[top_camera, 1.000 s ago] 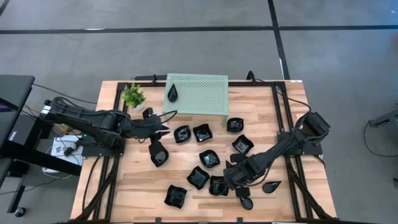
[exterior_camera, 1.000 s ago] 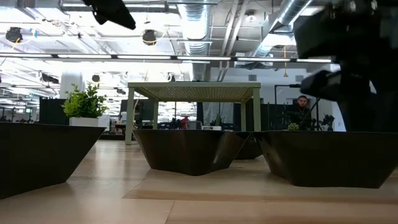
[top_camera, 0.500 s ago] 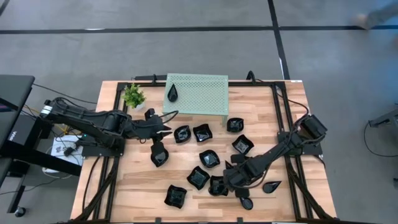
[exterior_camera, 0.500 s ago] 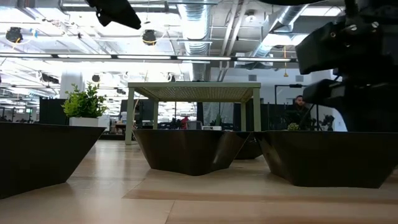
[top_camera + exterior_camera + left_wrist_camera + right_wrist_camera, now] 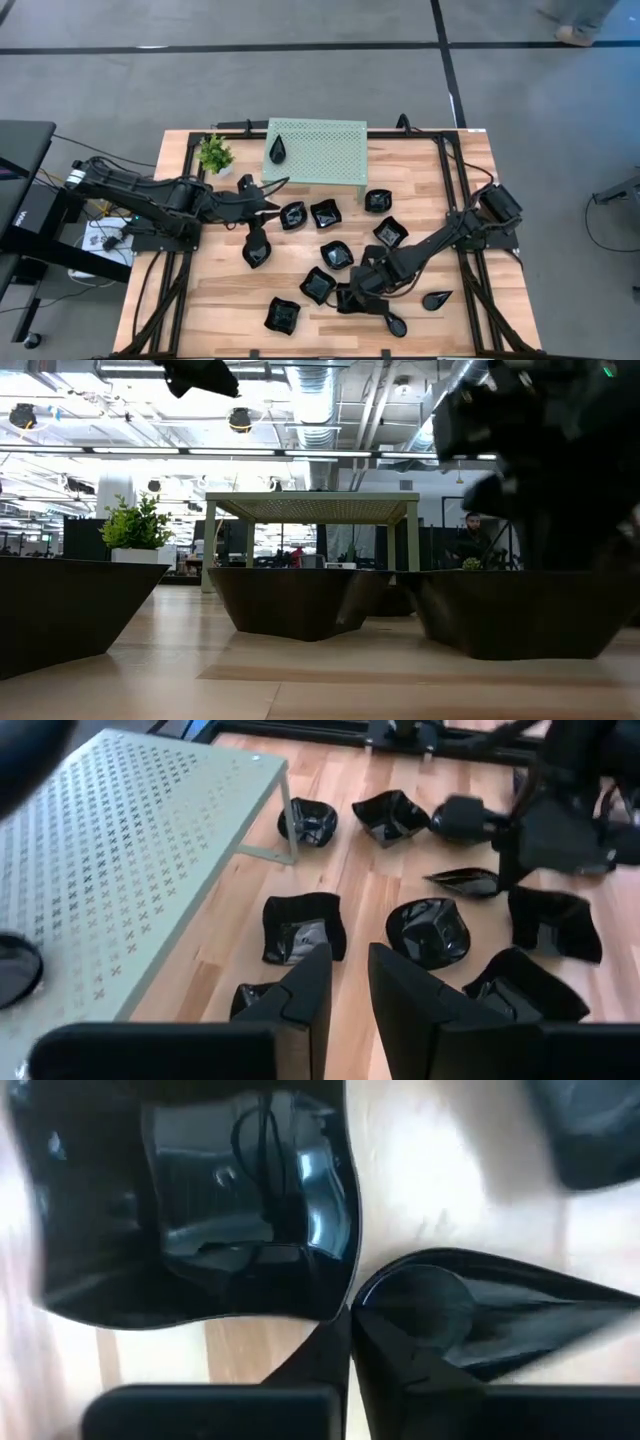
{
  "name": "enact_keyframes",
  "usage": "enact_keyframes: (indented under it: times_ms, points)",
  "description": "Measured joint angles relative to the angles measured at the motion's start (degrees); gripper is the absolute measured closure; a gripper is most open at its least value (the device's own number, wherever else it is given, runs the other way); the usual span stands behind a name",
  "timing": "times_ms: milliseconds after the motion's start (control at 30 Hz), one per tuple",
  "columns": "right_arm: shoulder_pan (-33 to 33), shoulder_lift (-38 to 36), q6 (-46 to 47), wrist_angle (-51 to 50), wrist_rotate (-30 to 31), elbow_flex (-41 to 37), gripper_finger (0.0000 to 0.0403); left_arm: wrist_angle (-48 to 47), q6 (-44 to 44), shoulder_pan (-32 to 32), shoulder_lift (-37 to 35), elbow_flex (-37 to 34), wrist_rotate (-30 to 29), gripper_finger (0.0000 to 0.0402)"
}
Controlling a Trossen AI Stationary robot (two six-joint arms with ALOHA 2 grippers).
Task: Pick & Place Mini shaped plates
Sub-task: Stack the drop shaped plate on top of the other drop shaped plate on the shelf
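Observation:
Several small black plates of different shapes lie on the wooden table (image 5: 230,300). One drop-shaped plate (image 5: 278,150) rests on the green perforated rack (image 5: 320,150). My right gripper (image 5: 360,291) points down among the near plates, shut (image 5: 350,1330), with its tips between a wavy square plate (image 5: 230,1200) and a drop-shaped plate (image 5: 480,1310). My left gripper (image 5: 270,188) hovers by the rack's left near corner. Its fingers (image 5: 348,982) stand a narrow gap apart with nothing between them. My right gripper comes from above, and its shut fingertips (image 5: 325,1345) sit where the square plate's corner (image 5: 340,1308) meets the drop-shaped plate's round end (image 5: 368,1295). Both plates lie on the table. Whether a rim is caught between the fingers, I cannot tell.
A small potted plant (image 5: 214,153) stands left of the rack. Black frame rails (image 5: 470,250) run along the table's sides. More plates (image 5: 283,315) lie near the front edge, and another drop-shaped plate (image 5: 437,298) lies right of my right gripper. Bare wood shows at the front left.
My right gripper has moved a little toward the table's left edge, closer to the square plate beside it, staying low over the table.

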Motion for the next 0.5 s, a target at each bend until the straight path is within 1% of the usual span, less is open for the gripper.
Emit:
enact_keyframes:
  times_ms: [100,200,267,367,500]
  points:
    - [-0.86,-0.02,-1.83,-4.46,2.23,4.12,0.0398,3.18,4.29,-0.15,1.86,0.00,3.32,0.0330]
    - [-2.38,-0.07,-3.20,-6.98,5.66,8.13,0.0399,7.75,9.53,-0.26,5.13,0.00,10.33,0.0330]
    - [-3.60,-0.07,-5.09,-7.41,6.78,9.71,0.0401,10.63,12.63,-0.46,7.84,0.00,14.24,0.0330]
    - [-5.31,-0.07,-7.00,-5.45,10.04,10.58,0.0399,14.24,15.29,-0.57,12.03,0.02,16.42,0.0330]
    - [-7.37,-0.09,-7.64,-2.02,13.82,10.59,0.0401,15.90,19.32,-0.52,17.74,0.01,16.34,0.0330]
